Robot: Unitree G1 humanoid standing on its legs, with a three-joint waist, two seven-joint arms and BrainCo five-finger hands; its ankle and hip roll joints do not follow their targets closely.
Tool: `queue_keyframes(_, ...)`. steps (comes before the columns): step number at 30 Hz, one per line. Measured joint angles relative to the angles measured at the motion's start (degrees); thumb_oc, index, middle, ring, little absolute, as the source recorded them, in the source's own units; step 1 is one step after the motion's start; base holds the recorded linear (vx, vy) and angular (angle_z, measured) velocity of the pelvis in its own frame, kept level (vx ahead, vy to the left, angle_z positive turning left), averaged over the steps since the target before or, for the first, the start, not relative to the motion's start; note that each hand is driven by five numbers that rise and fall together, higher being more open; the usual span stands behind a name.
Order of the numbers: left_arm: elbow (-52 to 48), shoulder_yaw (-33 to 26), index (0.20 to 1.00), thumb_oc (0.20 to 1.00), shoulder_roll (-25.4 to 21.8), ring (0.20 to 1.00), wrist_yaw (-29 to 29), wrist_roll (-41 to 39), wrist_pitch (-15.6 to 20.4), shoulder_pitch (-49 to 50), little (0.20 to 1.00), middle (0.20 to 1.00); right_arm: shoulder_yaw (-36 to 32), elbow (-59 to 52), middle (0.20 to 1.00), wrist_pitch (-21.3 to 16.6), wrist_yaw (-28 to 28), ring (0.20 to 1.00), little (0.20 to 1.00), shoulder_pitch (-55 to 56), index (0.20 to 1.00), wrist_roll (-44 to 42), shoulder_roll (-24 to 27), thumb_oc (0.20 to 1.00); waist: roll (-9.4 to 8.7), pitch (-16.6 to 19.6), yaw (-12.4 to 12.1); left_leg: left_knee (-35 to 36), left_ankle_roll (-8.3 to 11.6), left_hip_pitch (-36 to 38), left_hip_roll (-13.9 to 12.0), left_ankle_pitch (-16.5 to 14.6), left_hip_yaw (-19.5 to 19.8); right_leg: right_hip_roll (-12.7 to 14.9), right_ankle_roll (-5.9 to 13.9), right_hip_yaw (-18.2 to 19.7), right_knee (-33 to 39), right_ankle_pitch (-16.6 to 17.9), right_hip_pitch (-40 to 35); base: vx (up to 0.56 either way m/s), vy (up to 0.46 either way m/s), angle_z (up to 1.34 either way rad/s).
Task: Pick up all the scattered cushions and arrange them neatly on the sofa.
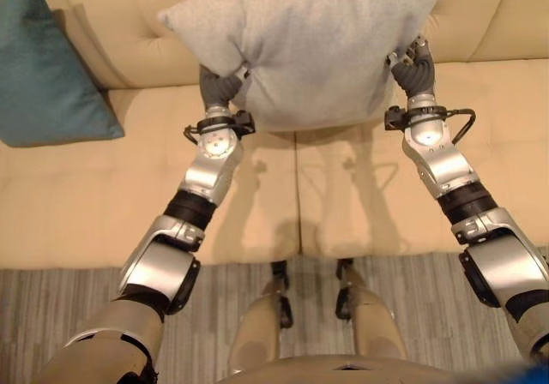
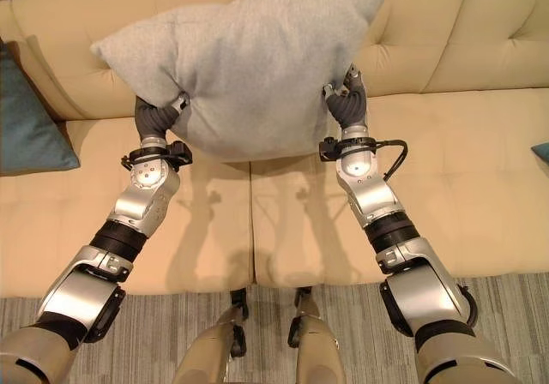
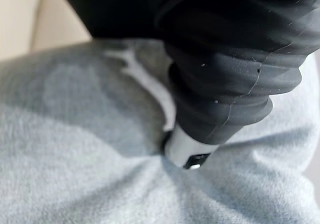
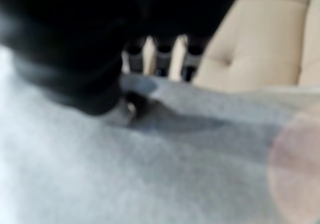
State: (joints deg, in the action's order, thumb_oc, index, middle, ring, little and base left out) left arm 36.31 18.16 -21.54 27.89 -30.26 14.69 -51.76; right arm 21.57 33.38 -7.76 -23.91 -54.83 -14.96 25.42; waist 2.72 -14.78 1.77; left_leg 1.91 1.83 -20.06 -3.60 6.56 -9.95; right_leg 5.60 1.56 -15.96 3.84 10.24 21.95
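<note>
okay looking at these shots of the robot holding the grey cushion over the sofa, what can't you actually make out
- Left hand: fingers buried in the grey cushion, both eye views and its wrist view.
- Right hand: blurred in its wrist view; grip unclear.
- Teal cushion: cut by the left edge.
- Sofa backrest behind the grey cushion: hidden.

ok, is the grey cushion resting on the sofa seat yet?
No: the grey cushion is held up between the left hand and right hand, clear of the sofa seat, which shows its shadow.
</note>
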Motion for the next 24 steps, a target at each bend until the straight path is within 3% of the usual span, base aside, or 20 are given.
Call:
queue_keyframes(7,1.2,2.0,0.200,0.200,-4.0,0.200,0.3,0.1,0.0,-6.4,0.200,0.200,1.3,0.7,0.200,0.0,-1.5,0.200,0.200,-4.2,0.200,0.0,1.2,0.200,-0.08,-0.2,-0.9,0.0,0.23,-5.1,-0.1,0.7,1.4,-0.1,-0.07,-0.6,0.0,0.0,4.4,0.00,-0.026,0.08)
queue_keyframes(24,3.1,3.0,0.200,0.200,-3.6,0.200,2.2,0.6,-0.5,-8.2,0.200,0.200,3.3,8.7,0.200,0.2,-1.6,0.200,0.200,-9.1,0.200,0.8,0.0,0.200,-0.10,-1.8,-1.6,-0.2,0.36,-10.2,0.5,1.7,3.4,0.7,0.01,-0.6,-1.0,-0.1,9.0,0.00,-0.002,0.04)
